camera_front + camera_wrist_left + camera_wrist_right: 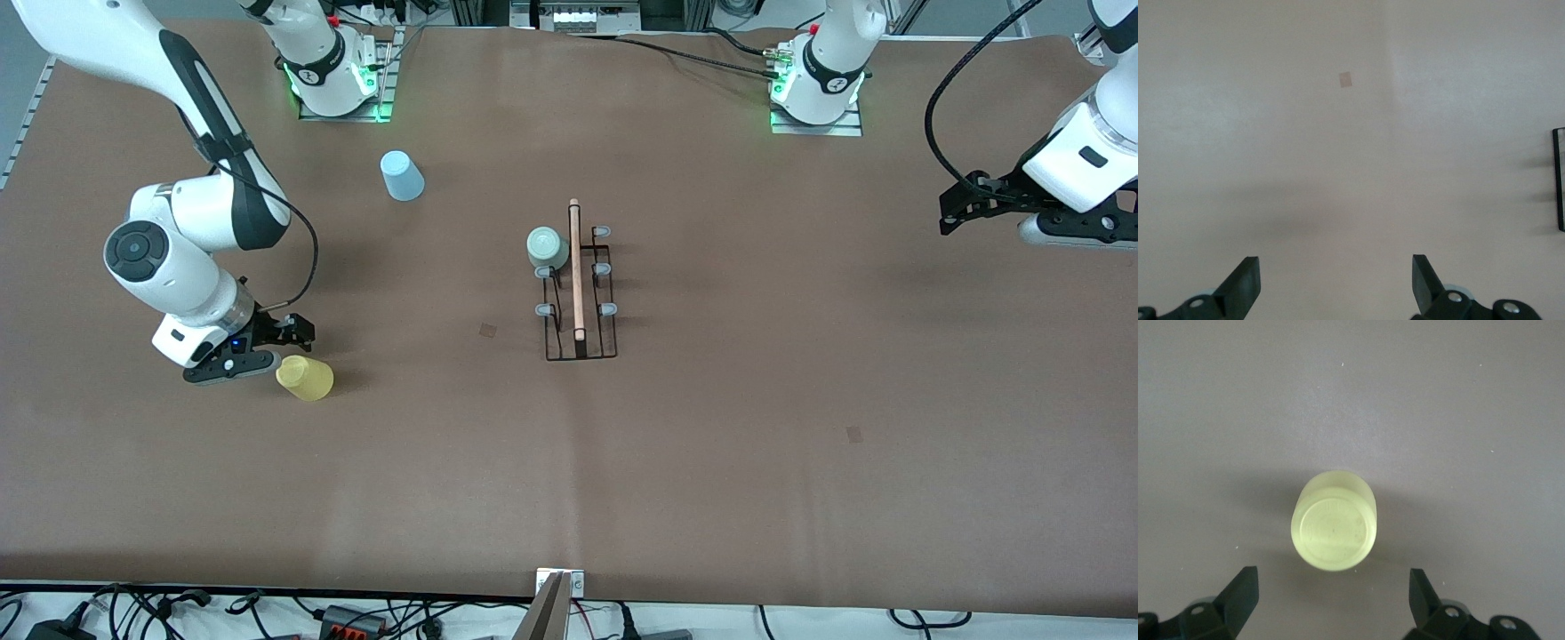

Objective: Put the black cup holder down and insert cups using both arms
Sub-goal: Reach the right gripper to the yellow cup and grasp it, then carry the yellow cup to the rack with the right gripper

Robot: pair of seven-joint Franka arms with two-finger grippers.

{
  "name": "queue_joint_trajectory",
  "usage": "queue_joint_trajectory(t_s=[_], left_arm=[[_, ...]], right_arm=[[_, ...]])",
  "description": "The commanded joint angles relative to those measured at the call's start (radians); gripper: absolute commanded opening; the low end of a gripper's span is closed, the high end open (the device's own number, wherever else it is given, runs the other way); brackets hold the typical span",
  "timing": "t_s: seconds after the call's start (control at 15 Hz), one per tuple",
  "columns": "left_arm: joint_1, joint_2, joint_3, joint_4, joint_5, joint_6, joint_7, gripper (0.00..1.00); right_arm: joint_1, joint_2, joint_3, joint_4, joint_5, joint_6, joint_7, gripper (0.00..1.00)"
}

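Note:
The black cup holder (578,293) stands mid-table, its wooden rod (575,267) along the top; one wire edge of the holder (1559,180) shows in the left wrist view. A mint cup (547,247) sits on a peg at the end of the holder nearer the bases. A yellow cup (305,377) stands bottom up toward the right arm's end of the table. My right gripper (296,332) hangs open just beside and above it; the yellow cup (1335,527) lies ahead of the open right gripper (1333,577), not between the fingers. A blue cup (402,175) stands bottom up nearer the right arm's base. My left gripper (956,212) waits open in the air at the left arm's end, and in its wrist view the left gripper (1336,263) is empty.
Brown paper covers the table (800,400). Two small darker patches (488,330) (854,434) mark it. Cables and power strips (347,618) lie along the edge nearest the front camera. The arm bases (338,80) (818,89) stand at the opposite edge.

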Motion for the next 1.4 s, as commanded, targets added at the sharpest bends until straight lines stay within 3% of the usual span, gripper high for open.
queue_joint_trajectory(t_s=[0.0,0.6,0.87,1.13,1.33], left_arm=[[-0.001,0.045,0.0,0.08,-0.011,-0.049,0.01,1.0],[-0.012,0.079,-0.002,0.085,-0.011,-0.013,0.003,1.0],[-0.015,0.097,-0.014,0.085,-0.012,0.02,0.003,1.0],[-0.013,0.094,-0.031,0.085,-0.012,0.02,-0.045,1.0],[-0.01,0.091,-0.029,0.085,-0.012,0.009,-0.086,1.0]], right_arm=[[-0.01,0.038,0.004,0.01,-0.01,0.062,-0.015,1.0],[-0.016,0.116,0.004,0.044,-0.008,0.127,-0.018,1.0],[-0.016,0.118,0.004,0.047,-0.01,0.127,-0.02,0.65],[-0.009,0.093,0.004,0.064,-0.019,0.104,-0.024,0.23],[0.062,-0.032,0.011,0.096,-0.003,-0.1,0.014,0.21]])
